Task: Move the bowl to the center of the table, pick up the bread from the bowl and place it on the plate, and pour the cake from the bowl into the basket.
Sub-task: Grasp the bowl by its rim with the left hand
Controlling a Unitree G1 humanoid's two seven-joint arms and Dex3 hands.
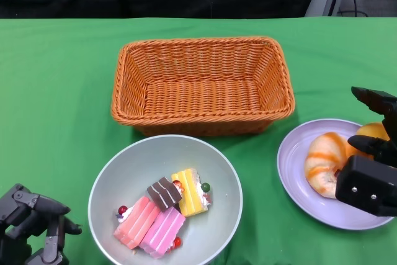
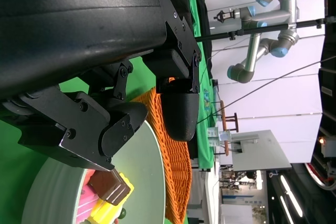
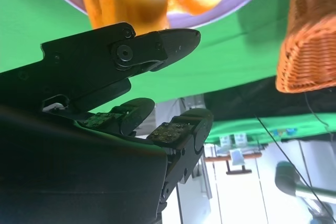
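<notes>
The grey bowl (image 1: 165, 200) is sitting on the green tabletop (image 1: 56, 91) just in front of the wicker basket (image 1: 202, 85), holding the cake pieces (image 1: 162, 215): pink, yellow and brown slices lying together. The bread (image 1: 325, 163) is lying on the lilac plate (image 1: 301, 181) to the bowl's right, beside the basket's near right corner. The right hand (image 1: 372, 153) is hovering over the plate's right side with its fingers (image 3: 157, 45) spread apart, gripping nothing, just next to the bread. The left hand (image 1: 34, 224) is waiting at the near left, beside the bowl, fingers nearly closed and holding nothing.
</notes>
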